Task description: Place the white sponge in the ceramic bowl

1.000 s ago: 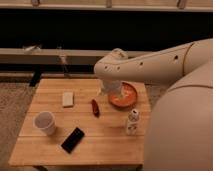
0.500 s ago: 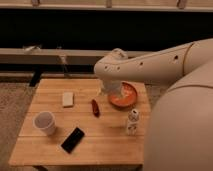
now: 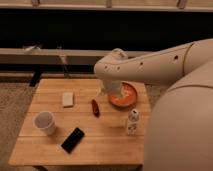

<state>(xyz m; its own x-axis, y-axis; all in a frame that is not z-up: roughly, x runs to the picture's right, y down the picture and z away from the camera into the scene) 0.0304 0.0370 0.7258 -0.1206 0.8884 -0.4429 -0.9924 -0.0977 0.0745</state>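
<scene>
Dim room, dark wall and a pale ledge running along the back, and out front the small wooden worktop [image 3: 107,147] where all the stuff sits. Honest update: nothing has changed over the last second. My arm [image 3: 155,65] is parked in the same spot, reaching in from the right. My tool [image 3: 113,91] hangs down at the left edge of the bowl [image 3: 131,98], partly covering it. I can't tell whether the tool is open or closed from here, it's just a pale lump against the orange glaze.

The sponge [image 3: 67,99] hasn't budged either. It lies flat on the left part of the worktop, well apart from the bowl and from my tool, with a small red thing [image 3: 95,107] between them. Nearer the front there's a paper cup [image 3: 44,122] on the left, a black phone [image 3: 73,140] beside it, and a little white bottle [image 3: 132,122] just in front of the bowl.

What that means for the job: I'm basically at zero. I'm hovering at the drop-off spot while the thing I'm supposed to drop off sits untouched. My guess is the next move has to be a swing left over to the sponge, clearing the red thing on the way, then a pick-up before the bowl matters at all.
</scene>
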